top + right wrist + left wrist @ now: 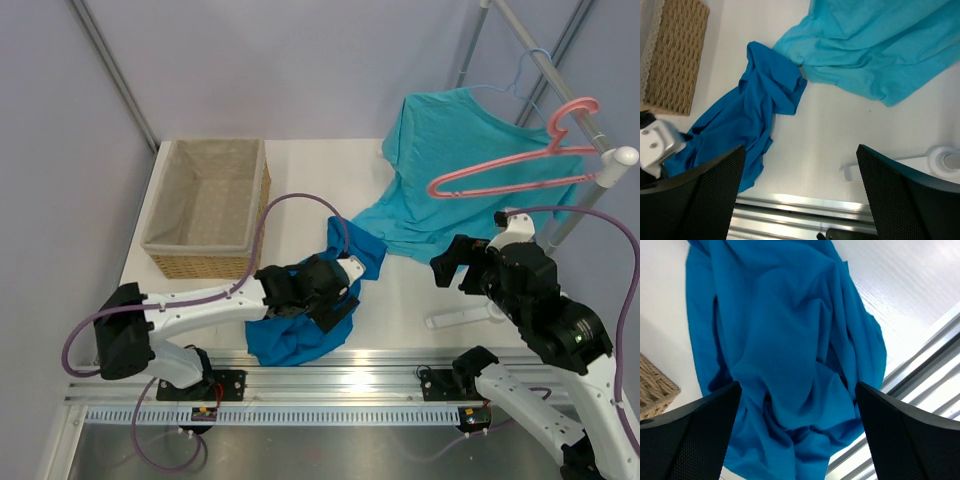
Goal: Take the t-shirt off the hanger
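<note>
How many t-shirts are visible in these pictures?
2. The royal-blue cloth t-shirt lies crumpled on the white table, near the front. The lighter teal cloth t-shirt hangs from the metal rack at right, its hem draping onto the table. None seems hidden.

White table (400, 290) bears wicker basket (195, 265) and t-shirt (288, 342).

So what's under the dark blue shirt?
The t-shirt lies crumpled on the white table, its near edge by the metal rail. Whatever is beneath its folds is covered, and the left arm and its jaws hide its middle from above.
</note>
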`<state>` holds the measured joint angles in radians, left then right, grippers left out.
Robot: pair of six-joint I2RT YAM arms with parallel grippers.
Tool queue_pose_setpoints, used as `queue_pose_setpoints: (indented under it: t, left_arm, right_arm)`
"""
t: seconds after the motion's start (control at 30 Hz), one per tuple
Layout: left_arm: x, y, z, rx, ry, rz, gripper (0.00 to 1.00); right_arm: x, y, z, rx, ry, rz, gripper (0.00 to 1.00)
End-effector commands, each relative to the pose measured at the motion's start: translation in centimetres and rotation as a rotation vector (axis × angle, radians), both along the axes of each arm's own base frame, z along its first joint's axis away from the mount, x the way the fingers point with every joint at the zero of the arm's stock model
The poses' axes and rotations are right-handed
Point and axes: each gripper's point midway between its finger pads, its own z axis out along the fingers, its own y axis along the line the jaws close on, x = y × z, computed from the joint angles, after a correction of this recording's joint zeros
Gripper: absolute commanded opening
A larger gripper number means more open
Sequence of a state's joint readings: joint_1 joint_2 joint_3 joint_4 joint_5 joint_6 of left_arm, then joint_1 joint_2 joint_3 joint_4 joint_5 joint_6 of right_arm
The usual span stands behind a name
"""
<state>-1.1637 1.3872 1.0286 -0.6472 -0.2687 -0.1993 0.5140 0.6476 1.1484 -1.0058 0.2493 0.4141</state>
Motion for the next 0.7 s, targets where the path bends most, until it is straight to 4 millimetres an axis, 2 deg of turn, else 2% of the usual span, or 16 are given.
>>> queue_pose_setpoints:
  t: [0.0,0.13,0.27,0.33,0.37,0.4,0.47,0.5,0.53,0.57,0.67]
  left_arm:
    - [1.3,-1.9,-0.3,0.002,-0.022,0.011,0.99]
    - [2.4,-2.4,-2.8,0.077,-0.01,0.032,0.99]
    - [3.9,-1.8,-6.4,0.167,0.008,0.081,0.99]
    - [4.5,-1.5,-7.3,0.175,0.017,0.101,0.98]
    - [4.8,-1.8,-7.6,0.149,0.025,0.102,0.89]
    - [5.4,-1.0,-8.2,0.151,0.035,0.125,0.78]
    - [6.6,-0.6,-8.1,0.131,0.009,0.162,0.47]
    - [7.3,0.2,-8.2,0.128,0.007,0.188,0.27]
    - [7.9,0.3,-7.6,0.108,-0.004,0.197,0.19]
    - [8.8,0.4,-7.0,0.082,-0.014,0.201,0.02]
    - [10.3,-0.2,-4.1,0.026,-0.066,0.212,0.0]
  right_arm:
    - [-1.2,1.3,1.1,0.078,-0.061,0.095,1.0]
    - [-2.2,1.6,1.2,0.098,-0.088,0.142,0.99]
    - [-3.4,1.7,2.1,0.121,-0.135,0.188,0.99]
    - [-3.7,1.6,2.4,0.127,-0.154,0.193,1.0]
    - [-3.9,1.5,2.5,0.131,-0.162,0.198,1.0]
    - [-4.3,1.5,2.9,0.142,-0.179,0.209,0.99]
    - [-4.9,1.5,3.3,0.157,-0.202,0.226,1.0]
    - [-5.1,1.4,3.4,0.162,-0.21,0.227,0.99]
    - [-5.3,1.4,3.6,0.167,-0.218,0.228,0.99]
    - [-5.7,1.3,3.8,0.177,-0.233,0.236,1.0]
    - [-6.2,1.2,3.9,0.19,-0.255,0.242,1.0]
